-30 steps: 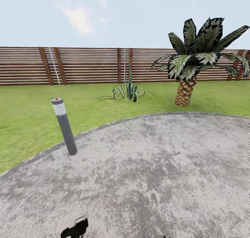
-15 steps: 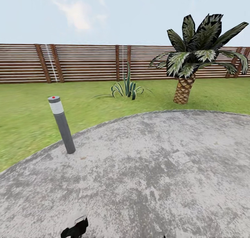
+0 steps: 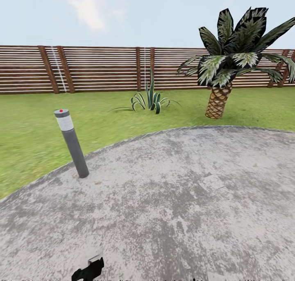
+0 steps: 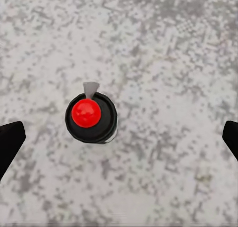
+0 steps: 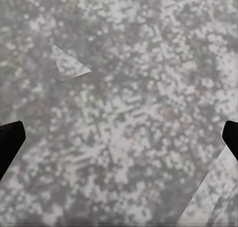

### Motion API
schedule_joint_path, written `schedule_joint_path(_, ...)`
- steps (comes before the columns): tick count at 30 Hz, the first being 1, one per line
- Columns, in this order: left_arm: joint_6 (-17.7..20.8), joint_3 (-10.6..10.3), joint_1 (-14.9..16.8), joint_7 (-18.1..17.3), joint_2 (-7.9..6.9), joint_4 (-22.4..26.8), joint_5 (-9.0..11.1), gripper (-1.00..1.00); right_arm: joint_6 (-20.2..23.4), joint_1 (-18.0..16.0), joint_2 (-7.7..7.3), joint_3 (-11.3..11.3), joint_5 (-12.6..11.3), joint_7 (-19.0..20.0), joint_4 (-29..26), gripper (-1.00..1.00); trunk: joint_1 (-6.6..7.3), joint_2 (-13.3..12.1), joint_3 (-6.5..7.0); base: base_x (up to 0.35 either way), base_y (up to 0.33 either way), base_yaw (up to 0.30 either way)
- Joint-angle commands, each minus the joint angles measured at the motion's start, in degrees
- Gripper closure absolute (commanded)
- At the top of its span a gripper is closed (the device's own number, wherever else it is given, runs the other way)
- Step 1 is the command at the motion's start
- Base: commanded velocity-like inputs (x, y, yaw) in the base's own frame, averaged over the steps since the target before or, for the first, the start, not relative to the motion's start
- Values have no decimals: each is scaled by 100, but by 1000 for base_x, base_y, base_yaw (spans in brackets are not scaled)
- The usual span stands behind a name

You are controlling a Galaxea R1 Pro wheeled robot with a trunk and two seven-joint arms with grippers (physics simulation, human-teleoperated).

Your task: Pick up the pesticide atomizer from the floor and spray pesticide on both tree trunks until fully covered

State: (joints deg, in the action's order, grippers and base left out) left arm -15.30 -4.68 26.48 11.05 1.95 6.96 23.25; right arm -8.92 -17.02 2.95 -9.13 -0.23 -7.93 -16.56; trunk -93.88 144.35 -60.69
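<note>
The pesticide atomizer, a palm tree and its trunk are in view. My left gripper (image 4: 119,137) is open over grey paving, its dark fingertips (image 4: 10,140) spread far apart. Below it on the ground is the atomizer, small, black and round, with a red dome on top and a grey wedge beside it. In the head view the left gripper (image 3: 88,270) shows as a dark shape at the lower edge. My right gripper (image 5: 119,137) is open too, with bare mottled paving under it.
A grey bollard (image 3: 72,143) with a red dot stands at the paving's left edge. Beyond lies the lawn (image 3: 32,121), with a spiky plant (image 3: 149,100), a short palm (image 3: 223,72) and the slatted wooden fence (image 3: 102,70) behind.
The whole head view has shifted a little, so the camera moved: fence, bollard and plant sit slightly higher in the picture. The left gripper keeps its place at the lower edge.
</note>
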Motion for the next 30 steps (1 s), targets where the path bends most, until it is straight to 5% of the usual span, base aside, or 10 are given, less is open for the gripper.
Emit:
schedule_joint_path(1,-17,-51,3,28,0,-2,40,-100,-22,-3,3,-19,-3,-6,4,-100,1,2,-6,0,0,0)
schedule_joint_path(10,-17,-51,4,29,3,-2,40,-100,-22,-3,3,-19,-3,-5,-2,-100,-11,9,-116,0,0,0)
schedule_joint_path(30,-17,-51,4,29,-1,-2,40,-100,-22,-3,3,-19,-1,-7,1,-100,-11,9,-116,0,37,0)
